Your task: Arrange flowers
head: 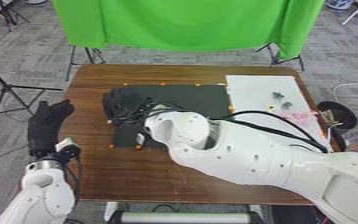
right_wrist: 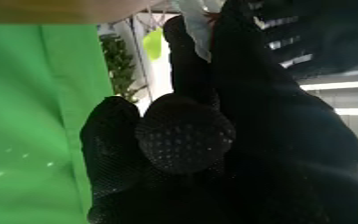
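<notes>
Head view shows the pink, petal-like bunch [head: 305, 121] lying on the white sheet [head: 255, 85], toward the right edge of the counter [head: 158, 175]. Its outline is too soft to tell which way it points or how its long axis runs. Small dark-grey pieces [head: 278, 95] lie on the same sheet, nearer the counter's far edge, with a yellow spot [head: 271, 106] just beside them. At the counter's right edge is a black round container [head: 337, 114], with a slender pale piece [head: 330, 118] across its left side; that piece's long axis runs roughly from the far side toward the near side.

The right arm [head: 246, 155] comes in from the near right corner and stretches slantwise over the counter, toward its far left part. The right robot hand [head: 122, 102] is over the left edge of the black mat [head: 189, 95]. In the right wrist view, a translucent strip [right_wrist: 196, 25] lies against the glove, its long axis running roughly along the hand; whether the right robot hand is clenched, released or grasping that strip, I cannot tell.

The left robot hand [head: 47, 125] is released, beside the counter's left edge, its fingers [head: 62, 107] relaxed and pointing toward the green cloth [head: 184, 25] beyond the far edge.
</notes>
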